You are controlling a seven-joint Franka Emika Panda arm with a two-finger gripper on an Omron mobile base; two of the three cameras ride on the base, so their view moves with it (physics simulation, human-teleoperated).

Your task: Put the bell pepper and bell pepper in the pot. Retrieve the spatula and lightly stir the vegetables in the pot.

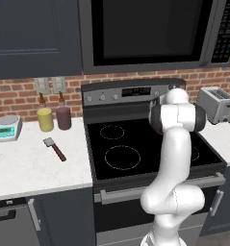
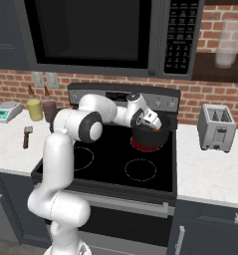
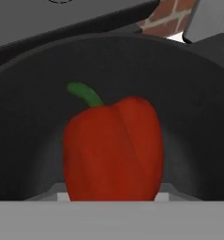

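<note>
A red bell pepper (image 3: 113,150) with a green stem hangs inside the dark pot (image 3: 33,117), close in front of the hand camera. My gripper (image 3: 112,198) is shut on it, one finger at each side of its base. In the right base view the gripper (image 2: 154,128) reaches down into the pot (image 2: 151,139), which stands on the stove's back right burner and shows a red band at its base. The second bell pepper is hidden. The spatula (image 1: 55,149) lies on the white counter left of the stove, grey blade away from me, and it appears again as the spatula (image 2: 27,135).
A silver toaster (image 2: 216,127) stands on the counter right of the stove. A yellow jar (image 1: 45,119), a dark red jar (image 1: 63,117) and a small scale (image 1: 8,127) sit at the back left. The microwave (image 2: 95,35) hangs above the stove.
</note>
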